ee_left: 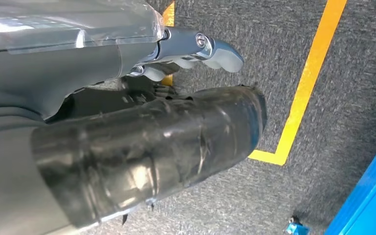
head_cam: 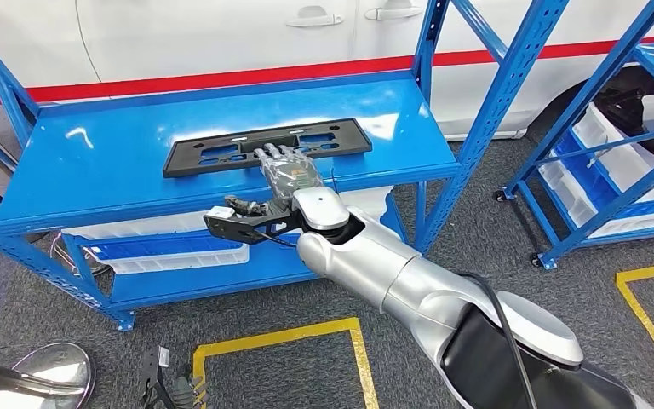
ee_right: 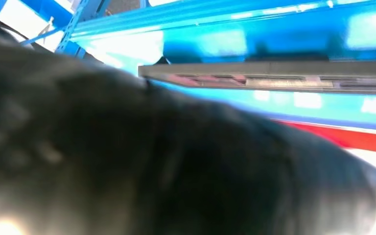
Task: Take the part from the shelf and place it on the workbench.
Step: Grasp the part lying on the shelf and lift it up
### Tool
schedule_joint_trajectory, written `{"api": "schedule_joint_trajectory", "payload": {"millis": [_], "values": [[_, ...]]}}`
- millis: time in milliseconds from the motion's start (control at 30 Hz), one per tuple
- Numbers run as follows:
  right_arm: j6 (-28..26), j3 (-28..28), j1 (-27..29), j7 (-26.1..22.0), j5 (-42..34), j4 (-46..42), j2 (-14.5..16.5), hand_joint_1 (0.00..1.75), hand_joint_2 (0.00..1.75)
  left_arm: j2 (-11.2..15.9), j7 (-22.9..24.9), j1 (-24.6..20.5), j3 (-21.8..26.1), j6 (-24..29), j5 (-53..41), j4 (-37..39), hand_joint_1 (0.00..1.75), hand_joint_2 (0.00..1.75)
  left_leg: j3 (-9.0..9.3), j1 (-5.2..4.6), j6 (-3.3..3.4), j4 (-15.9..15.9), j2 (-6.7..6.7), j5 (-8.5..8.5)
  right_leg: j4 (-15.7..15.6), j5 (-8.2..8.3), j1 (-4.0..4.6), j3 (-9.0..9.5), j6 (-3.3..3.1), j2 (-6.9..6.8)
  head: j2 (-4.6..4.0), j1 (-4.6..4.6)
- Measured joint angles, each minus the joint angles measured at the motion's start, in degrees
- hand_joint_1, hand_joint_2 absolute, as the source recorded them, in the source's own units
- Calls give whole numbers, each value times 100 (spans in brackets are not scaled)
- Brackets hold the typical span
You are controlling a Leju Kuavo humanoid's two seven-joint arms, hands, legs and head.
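1. Looking for lettering, I find none that can be read: the black part (head_cam: pixel 266 145) bears only moulded cut-outs, and the white car body (head_cam: pixel 221 34) behind the shelf carries a red stripe but no writing.
2. The part is a long, flat black plate lying lengthwise on the top board of the blue shelf (head_cam: pixel 94 162), toward that board's front edge and roughly at its middle.
3. The right hand (head_cam: pixel 288 170) reaches over the shelf's front edge, and its fingertips (head_cam: pixel 277 153) lie on the near long edge of the part, about midway along it.
4. Its fingers are stretched forward, side by side and only slightly apart; whether they curl round the edge or merely rest on it I cannot tell, and the part lies flat on the board.
5. From the right wrist view the part (ee_right: pixel 274 78) shows edge-on as a thin grey bar against the blue shelf, with the blurred dark hand (ee_right: pixel 152 161) just in front of it.
6. The left hand (ee_left: pixel 147 147) hangs beside the shelf above grey carpet marked with yellow floor tape (ee_left: pixel 303 88); its dark fingers are held open with nothing in them.
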Motion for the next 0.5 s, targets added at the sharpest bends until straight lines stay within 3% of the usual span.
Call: {"api": "schedule_joint_trajectory", "payload": {"millis": [33, 67, 133, 200, 367, 433, 500], "values": [[0, -2, 24, -1, 1, 1, -9, 0, 0, 7, 0, 7, 0, 0, 0, 0, 0, 0, -131, 12, -29, 145, 2, 30, 27, -44, -6, 21, 24, 6, 0, 0], [0, -4, 41, -1, 1, 1, -18, 0, 0, 13, -1, 11, 0, 1, 0, 0, 0, 0, -145, 25, -55, 53, 5, 182, 67, -97, -18, 42, 55, 14, 0, 0], [0, -15, 54, -1, 3, 2, -31, 0, 0, 25, -2, 11, 0, 0, 0, 0, 0, 0, 91, 50, -107, -597, 19, 623, 197, -242, -54, 80, 139, 27, 0, 2], [1, -35, 53, -1, 5, 3, -39, 0, 0, 22, -1, 5, -1, -11, -2, 1, 0, 0, 325, 45, -87, -1104, 19, 790, 358, -385, -56, 59, 223, 40, 0, -3], [1, -48, 67, -1, 10, 5, -72, 0, 0, 21, -8, 9, -2, -34, -18, 2, 0, 0, 375, 47, 125, -1169, -3, 681, 582, -575, -40, -49, 330, 40, 1, 0], [0, -54, 68, -1, 10, 6, -80, 0, 0, 20, -9, 4, -2, -38, -20, 2, 0, 0, 413, 59, 180, -1179, 1, 643, 1170, -831, -75, -367, 400, 35, 1, 7], [1, -60, 92, 0, 10, 10, -98, 0, 0, 21, -9, 7, -2, -41, -19, 2, 0, 0, 460, 57, 205, -1179, 1, 593, 1939, -1042, -113, -849, 441, 33, 0, 8]]}}
